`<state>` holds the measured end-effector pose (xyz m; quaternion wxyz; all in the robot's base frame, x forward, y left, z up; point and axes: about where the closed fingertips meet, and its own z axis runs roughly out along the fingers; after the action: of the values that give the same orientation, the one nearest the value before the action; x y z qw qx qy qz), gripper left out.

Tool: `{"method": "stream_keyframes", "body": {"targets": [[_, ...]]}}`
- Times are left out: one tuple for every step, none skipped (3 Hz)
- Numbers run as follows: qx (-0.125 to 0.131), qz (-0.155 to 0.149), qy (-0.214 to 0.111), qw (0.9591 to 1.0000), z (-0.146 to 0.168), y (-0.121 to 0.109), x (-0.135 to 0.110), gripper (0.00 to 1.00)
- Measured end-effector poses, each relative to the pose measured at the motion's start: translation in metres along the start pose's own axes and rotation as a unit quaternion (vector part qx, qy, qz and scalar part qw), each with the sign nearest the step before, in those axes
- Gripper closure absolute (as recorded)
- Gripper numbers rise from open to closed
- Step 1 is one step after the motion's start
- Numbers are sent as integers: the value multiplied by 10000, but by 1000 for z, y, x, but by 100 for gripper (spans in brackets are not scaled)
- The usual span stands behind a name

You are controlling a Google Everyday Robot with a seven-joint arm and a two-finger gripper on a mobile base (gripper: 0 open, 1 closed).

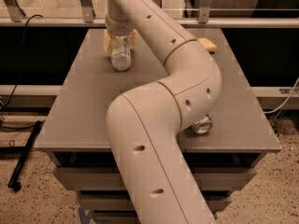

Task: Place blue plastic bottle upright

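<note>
End effector at far left of surface, closing on bottle, pale yellow fingers on either side of it. Bottle clear, tilted, round end facing near side, low over surface; cannot tell whether touching it. Label text unreadable. Can lying on its side near right near edge, partly hidden behind arm; no brand legible. Yellow block at far right, well apart from bottle.

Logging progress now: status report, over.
Gripper far left of table, closing on blue plastic bottle. Bottle not yet upright, base toward camera. Can front right, well clear.
</note>
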<state>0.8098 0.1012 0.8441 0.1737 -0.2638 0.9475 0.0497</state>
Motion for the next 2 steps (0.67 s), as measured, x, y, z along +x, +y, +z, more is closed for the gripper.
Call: {"method": "stream_keyframes", "body": {"targets": [[-81,-150,-247,9995,-15,6,-13,65],[-358,-397,-665,9964,-37,5,-22,88]]}}
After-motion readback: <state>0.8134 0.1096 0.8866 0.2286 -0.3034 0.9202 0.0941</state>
